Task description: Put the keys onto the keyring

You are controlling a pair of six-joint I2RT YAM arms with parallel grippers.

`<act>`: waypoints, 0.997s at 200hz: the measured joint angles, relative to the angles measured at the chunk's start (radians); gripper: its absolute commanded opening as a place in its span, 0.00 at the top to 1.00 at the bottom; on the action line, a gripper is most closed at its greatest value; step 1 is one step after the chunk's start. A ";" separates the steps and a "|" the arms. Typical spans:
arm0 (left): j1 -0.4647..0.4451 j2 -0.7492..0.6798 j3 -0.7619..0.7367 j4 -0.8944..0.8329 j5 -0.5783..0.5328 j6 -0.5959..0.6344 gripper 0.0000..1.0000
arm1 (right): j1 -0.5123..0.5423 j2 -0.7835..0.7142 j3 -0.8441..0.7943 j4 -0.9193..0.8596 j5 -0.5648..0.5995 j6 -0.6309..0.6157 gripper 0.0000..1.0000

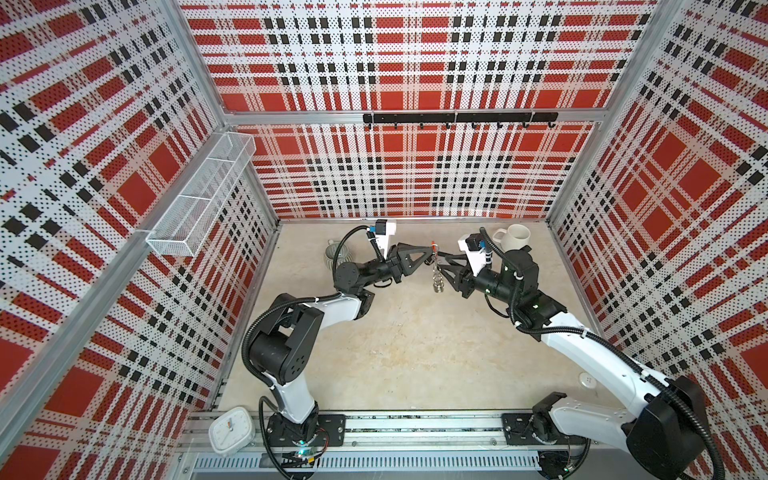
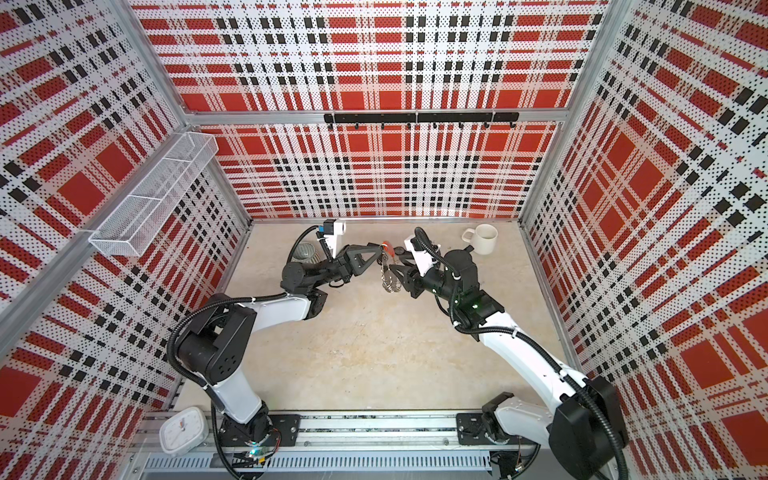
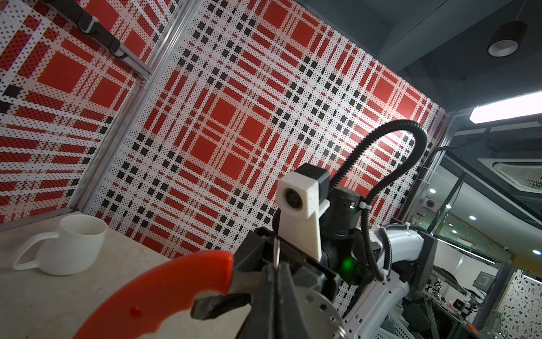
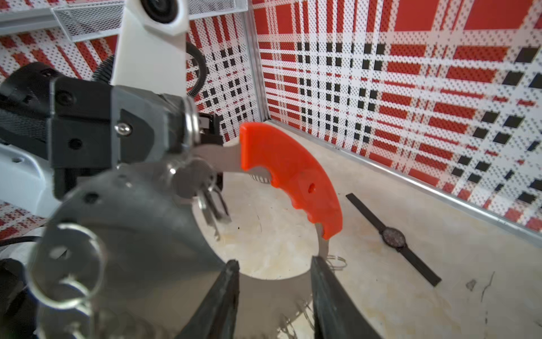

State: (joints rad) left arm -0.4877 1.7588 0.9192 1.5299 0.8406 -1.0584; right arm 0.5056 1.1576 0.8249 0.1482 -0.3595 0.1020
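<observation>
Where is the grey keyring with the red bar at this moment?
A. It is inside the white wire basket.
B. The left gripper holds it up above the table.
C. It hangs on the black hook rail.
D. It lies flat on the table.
B: in a top view the left gripper is closed on one end of the keyring, which hangs from it above the table.

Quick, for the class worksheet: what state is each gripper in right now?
Left gripper: closed, holding the keyring by its tip.
Right gripper: open, holding nothing.
</observation>
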 measured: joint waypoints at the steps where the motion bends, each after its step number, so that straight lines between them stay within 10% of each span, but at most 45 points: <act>1: 0.000 0.000 0.000 0.000 0.000 0.000 1.00 | 0.000 -0.001 -0.002 0.001 0.002 0.000 0.52; 119: 0.025 -0.002 -0.211 -0.046 -0.057 0.337 1.00 | -0.005 -0.159 -0.328 0.239 0.459 0.126 0.43; 199: -0.147 -0.109 -0.108 -0.850 -0.447 1.020 0.94 | -0.017 -0.164 -0.380 0.269 0.520 0.156 0.43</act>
State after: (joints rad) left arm -0.6346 1.6493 0.8112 0.6800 0.3939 -0.0380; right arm 0.4885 0.9939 0.4454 0.4175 0.1604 0.2577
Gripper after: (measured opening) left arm 0.064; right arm 0.571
